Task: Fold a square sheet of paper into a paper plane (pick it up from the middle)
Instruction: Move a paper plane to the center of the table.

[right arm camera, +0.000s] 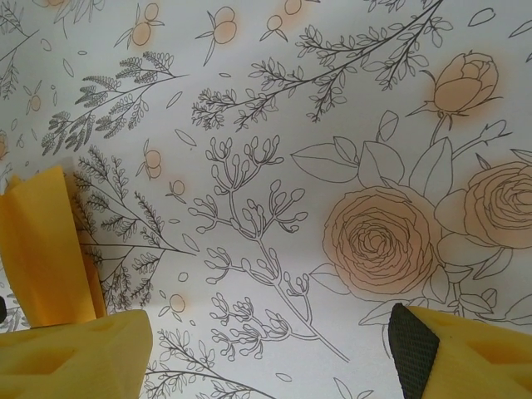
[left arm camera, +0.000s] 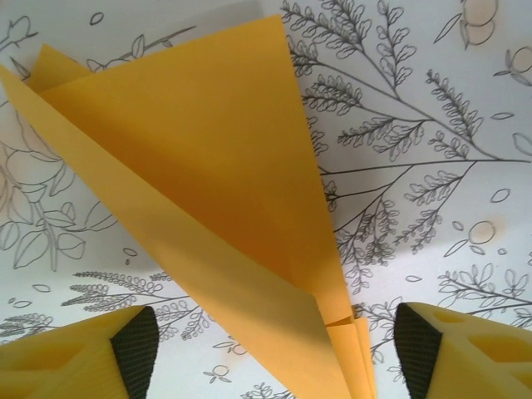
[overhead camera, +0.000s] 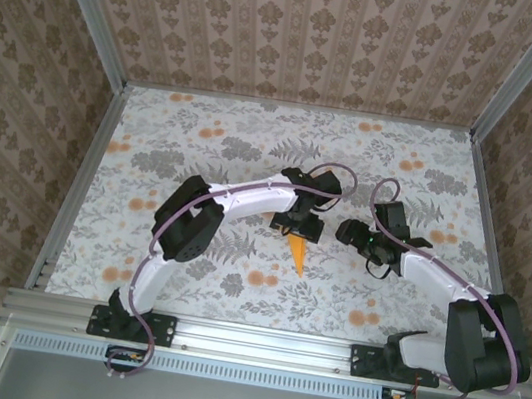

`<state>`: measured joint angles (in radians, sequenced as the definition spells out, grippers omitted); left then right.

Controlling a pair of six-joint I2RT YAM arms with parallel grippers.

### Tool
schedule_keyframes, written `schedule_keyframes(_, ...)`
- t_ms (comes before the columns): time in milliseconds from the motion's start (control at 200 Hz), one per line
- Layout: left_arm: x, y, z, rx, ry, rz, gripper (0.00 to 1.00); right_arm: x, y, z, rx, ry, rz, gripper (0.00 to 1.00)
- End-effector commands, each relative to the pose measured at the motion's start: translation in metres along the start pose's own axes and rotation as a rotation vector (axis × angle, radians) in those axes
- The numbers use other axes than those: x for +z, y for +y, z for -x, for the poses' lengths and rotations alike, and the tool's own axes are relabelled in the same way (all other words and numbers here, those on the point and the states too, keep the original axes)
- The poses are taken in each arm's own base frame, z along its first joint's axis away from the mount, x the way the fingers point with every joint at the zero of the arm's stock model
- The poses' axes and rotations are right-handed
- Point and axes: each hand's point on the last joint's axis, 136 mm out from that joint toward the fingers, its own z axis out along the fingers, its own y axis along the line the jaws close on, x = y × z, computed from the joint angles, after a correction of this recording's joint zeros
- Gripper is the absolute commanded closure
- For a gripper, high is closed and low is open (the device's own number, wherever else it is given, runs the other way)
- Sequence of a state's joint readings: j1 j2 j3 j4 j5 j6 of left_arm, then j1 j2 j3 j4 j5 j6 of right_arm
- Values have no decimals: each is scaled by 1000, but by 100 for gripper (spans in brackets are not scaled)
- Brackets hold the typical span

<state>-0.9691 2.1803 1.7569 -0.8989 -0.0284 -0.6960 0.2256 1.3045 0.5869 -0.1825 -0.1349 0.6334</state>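
Floral worktop (overhead camera: 208, 119) carries the plane (overhead camera: 295, 253) near its middle. Our left jaws stand apart, straddling the plane without touching it; our right jaws stand apart just right of it.

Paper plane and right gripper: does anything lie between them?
Only bare floral table cover. The top view shows the paper plane poking out from under the left gripper, with plain cloth between it and the right gripper.
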Motion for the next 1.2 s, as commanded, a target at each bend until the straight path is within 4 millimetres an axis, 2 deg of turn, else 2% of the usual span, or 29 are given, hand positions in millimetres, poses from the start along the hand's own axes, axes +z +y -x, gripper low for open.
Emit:
schedule_keyframes(0,-2,12,-3,3,14,73,27,3,-5,-5,23,16,-9,22)
schedule_keyframes(135,-3,22,-3,-31,13,104,37,3,-5,-4,26,16,-10,22)
schedule_keyframes(445,-22,36,2,-114,-53,102,55,6,-6,-5,31,23,-14,23)
schedule_keyframes(615,-23,43,1,-161,-69,76,72,7,-6,-6,33,29,-12,23)
schedule_keyframes(935,-28,60,1,-190,-83,72,78,10,-5,-7,36,36,-9,23)
schedule_keyframes(1085,-30,59,2,-207,-93,21,100,11,-4,-7,37,39,-2,23)
schedule_keyframes(1195,-34,49,6,-193,-118,-69,100,10,5,-6,25,37,52,23)
